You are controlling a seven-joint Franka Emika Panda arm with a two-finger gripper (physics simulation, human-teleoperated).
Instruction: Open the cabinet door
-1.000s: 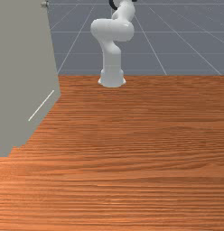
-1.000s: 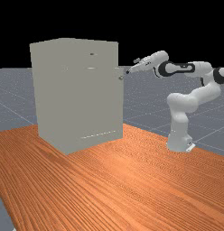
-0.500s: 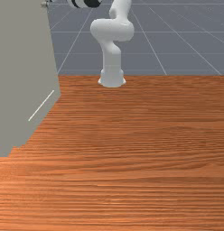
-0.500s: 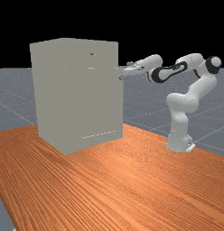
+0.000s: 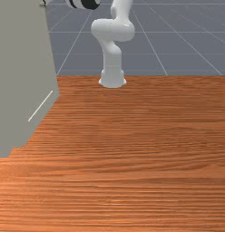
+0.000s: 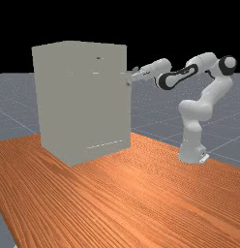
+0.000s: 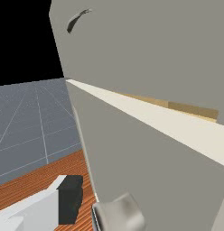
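- Arm (image 6: pixel 210 97): glossy white, smooth, built of rounded, tube-like segments
- Elbow cap (image 6: pixel 230 63): round and pale, ringed in black
- Black trim (image 6: pixel 167 88): curved, edging the white casing
- Base (image 6: pixel 191 152): white, flaring towards the foot
- Pincer (image 6: pixel 131 76): pale grey finger (image 7: pixel 37 209) with a blocky black tip (image 7: pixel 67 198), ridged along one edge

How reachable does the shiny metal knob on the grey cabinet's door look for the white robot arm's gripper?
Yes, probably: the open gripper is beside the knob, with nothing visible between them.
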